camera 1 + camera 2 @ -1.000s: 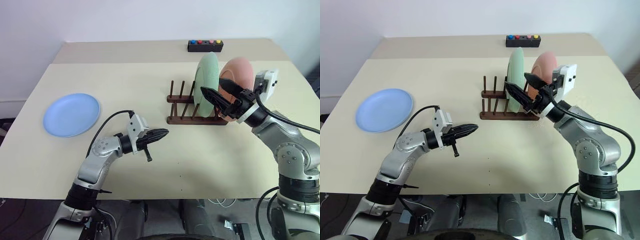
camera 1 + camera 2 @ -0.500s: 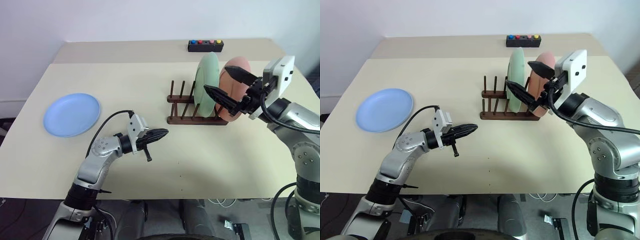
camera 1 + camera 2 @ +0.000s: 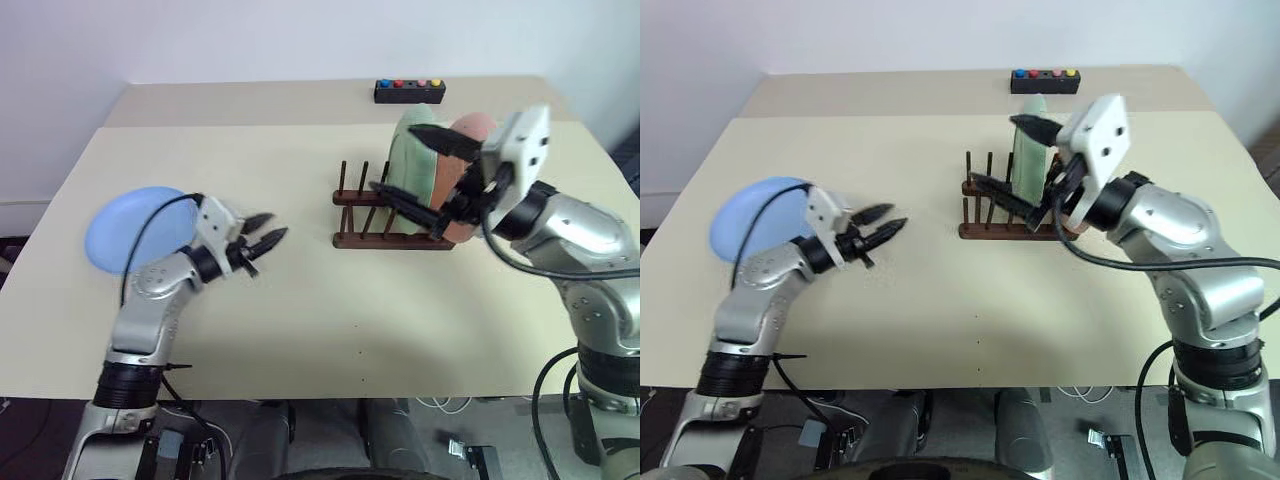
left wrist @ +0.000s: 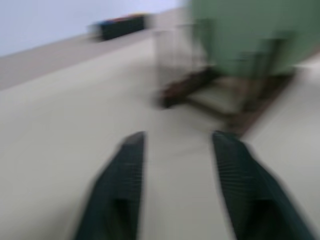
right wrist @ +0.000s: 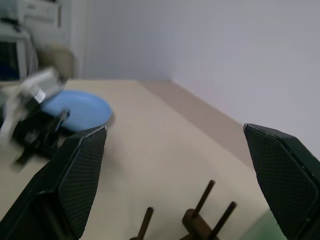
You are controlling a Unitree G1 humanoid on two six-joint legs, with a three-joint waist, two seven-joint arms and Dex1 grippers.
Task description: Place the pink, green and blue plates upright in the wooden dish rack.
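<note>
Plates of green (image 3: 412, 150) and pink (image 3: 470, 135) stood upright in the wooden dish rack (image 3: 385, 215), which sat toward the table's (image 3: 330, 330) far right part, the green one in front of the pink one as I looked along the rack, with several peg slots on the rack's left end open. The blue plate (image 3: 125, 225) lay flat near the table's left edge, well apart from the rack. My right gripper (image 3: 425, 170) hung above the rack just in front of the green plate with its fingers spread wide, holding nothing. My left gripper (image 3: 262, 232) was near the blue plate, just to its right, fingers partly apart and empty, not touching the plate. By my reckoning two of the three plates were done, and what remained was to pick up the blue plate, carry it across, and stand it between free pegs.
</note>
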